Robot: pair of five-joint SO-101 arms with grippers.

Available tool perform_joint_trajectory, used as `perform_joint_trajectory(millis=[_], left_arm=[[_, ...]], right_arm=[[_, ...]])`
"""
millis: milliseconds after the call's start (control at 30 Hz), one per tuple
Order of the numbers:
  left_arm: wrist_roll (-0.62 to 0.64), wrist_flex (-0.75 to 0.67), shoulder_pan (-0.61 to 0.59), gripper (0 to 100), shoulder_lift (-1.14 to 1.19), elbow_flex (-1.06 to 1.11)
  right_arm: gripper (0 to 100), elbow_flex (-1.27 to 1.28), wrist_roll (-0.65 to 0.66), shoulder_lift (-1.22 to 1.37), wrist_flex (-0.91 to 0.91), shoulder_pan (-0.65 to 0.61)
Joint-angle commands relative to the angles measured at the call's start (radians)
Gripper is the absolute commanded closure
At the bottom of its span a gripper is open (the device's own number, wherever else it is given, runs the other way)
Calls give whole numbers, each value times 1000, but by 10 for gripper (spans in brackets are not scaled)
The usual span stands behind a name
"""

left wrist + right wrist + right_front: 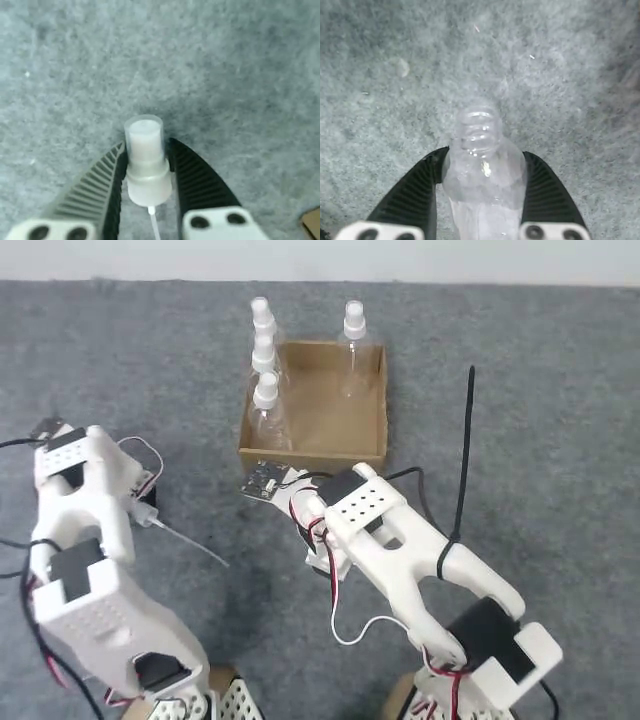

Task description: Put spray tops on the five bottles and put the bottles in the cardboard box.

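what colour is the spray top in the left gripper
White spray top, clearest in the left wrist view.

— What is my left wrist camera showing?
— Your left gripper [146, 147] is clamping a spray top [144, 165], which is pointing away from the camera.
— And the tube?
— Its thin tube [155, 226] is trailing back toward the camera, over grey carpet [230, 70].
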Motion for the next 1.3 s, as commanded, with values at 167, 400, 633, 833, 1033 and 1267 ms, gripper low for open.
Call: perform_joint_trajectory(millis=[167, 400, 633, 833, 1033, 1267], left_arm=[[-9, 150, -12, 988, -330, -7], [-6, 180, -12, 988, -525, 15], [-5, 146, -8, 988, -729, 102], [-3, 6, -5, 988, -937, 240], [2, -126, -3, 988, -1120, 377], [72, -199, 15, 988, -1237, 469]], right_arm=[[919, -9, -11, -93, -2, 7], [919, 63, -12, -282, -2, 12], [919, 146, -12, -412, -59, 13], [919, 158, -18, -463, -62, 15], [919, 158, -83, -493, -68, 16], [919, 160, -115, -495, -108, 85]])
